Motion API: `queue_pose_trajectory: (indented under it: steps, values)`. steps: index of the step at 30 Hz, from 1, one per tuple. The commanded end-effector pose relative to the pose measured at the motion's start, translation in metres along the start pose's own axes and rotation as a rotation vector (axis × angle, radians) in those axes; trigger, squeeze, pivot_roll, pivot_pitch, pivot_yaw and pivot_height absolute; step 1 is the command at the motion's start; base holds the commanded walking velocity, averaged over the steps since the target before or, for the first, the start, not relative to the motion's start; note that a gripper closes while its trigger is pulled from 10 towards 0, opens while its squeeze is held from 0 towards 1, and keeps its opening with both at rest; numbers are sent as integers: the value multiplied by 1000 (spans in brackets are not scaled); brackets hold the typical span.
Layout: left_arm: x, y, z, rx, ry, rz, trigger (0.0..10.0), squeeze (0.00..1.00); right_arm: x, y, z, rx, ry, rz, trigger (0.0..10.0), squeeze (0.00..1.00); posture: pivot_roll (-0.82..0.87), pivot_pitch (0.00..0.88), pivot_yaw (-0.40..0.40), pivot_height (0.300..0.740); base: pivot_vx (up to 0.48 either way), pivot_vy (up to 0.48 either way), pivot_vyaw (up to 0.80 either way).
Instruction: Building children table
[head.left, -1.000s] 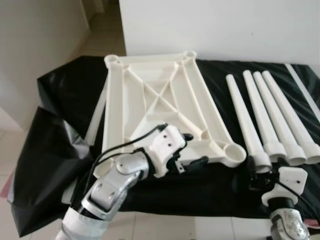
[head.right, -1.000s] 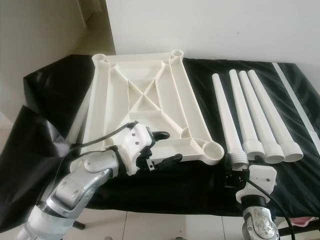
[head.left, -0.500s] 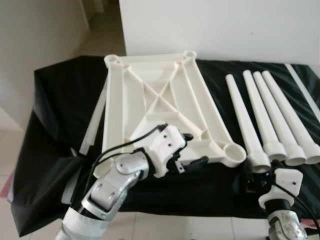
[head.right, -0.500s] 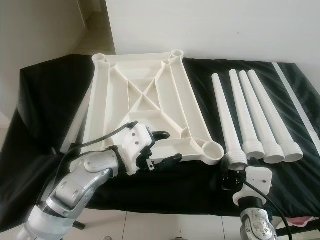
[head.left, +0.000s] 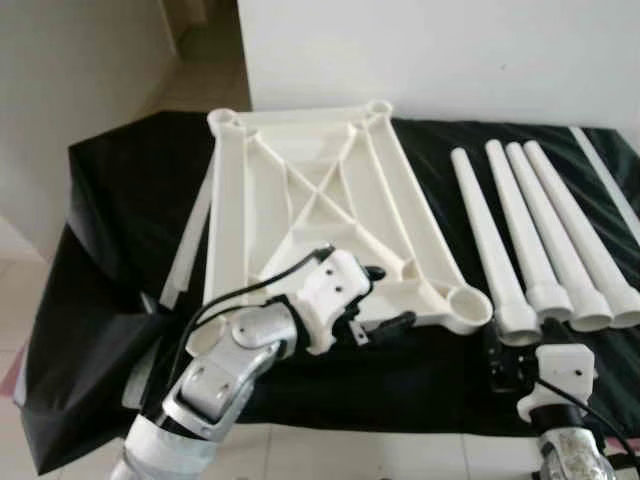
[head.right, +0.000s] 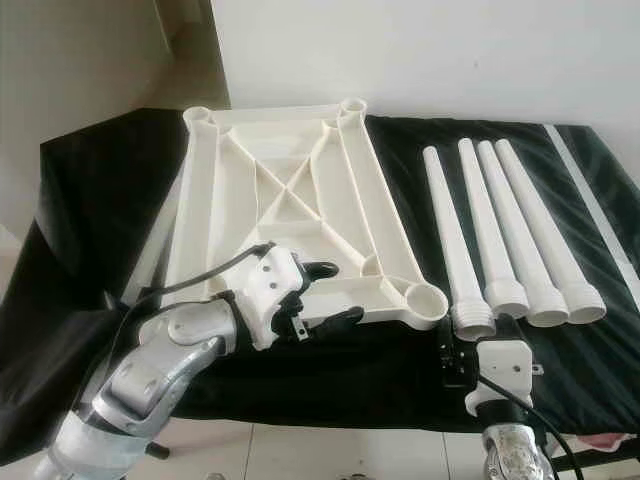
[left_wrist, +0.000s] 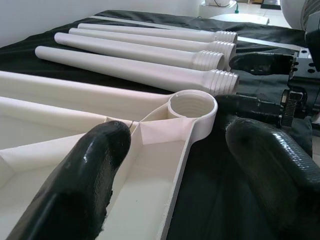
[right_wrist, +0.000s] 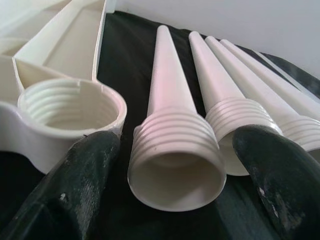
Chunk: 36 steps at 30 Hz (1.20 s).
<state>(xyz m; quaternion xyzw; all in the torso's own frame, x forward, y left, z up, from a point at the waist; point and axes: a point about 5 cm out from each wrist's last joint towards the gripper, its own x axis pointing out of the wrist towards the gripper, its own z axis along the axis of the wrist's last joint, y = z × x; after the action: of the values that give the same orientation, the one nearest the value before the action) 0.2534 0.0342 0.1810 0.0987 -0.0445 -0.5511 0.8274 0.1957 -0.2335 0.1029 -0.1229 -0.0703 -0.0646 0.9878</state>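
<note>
Tabletop (head.left: 320, 215) upside-down, long axis running away from robot; both grippers' fingers spread wide, holding nothing.

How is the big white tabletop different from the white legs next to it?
The tabletop is wide, flat and ribbed, with round threaded sockets at its corners; the legs are four slim tapered tubes with threaded ends. Both are white and lie on the black cloth.

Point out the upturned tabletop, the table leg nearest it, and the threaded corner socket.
tabletop (head.left: 300, 215), left eye view, crossed ribs.
nearest table leg (head.left: 485, 240), left eye view, mid shaft.
threaded socket (right_wrist: 70, 107), right wrist view, inner threads.
</note>
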Motion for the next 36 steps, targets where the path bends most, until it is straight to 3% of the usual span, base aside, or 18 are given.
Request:
queue_pose_trajectory:
  steps: [1, 11, 23, 36]
  values:
    - [-1, -1, -3, -2, 19, -10, 10000, 0, 2, 0, 10, 34, -56, 3, 10000, 0, -80, 110, -1, 740, 0, 0, 0]
    - [-1, -2, -3, -3, 18, -10, 10000, 0, 9, -10, 22, 39, -130, -49, 10000, 0, -76, 108, -2, 740, 0, 0, 0]
    - [0, -3, -2, -2, 16, -15, 10000, 0, 7, -28, 14, 96, -87, -178, 10000, 0, -81, 102, 6, 740, 0, 0, 0]
    - [0, -2, -3, -4, 21, -18, 10000, 0, 7, -23, 4, 155, -35, -164, 10000, 0, -79, 101, 10, 740, 0, 0, 0]
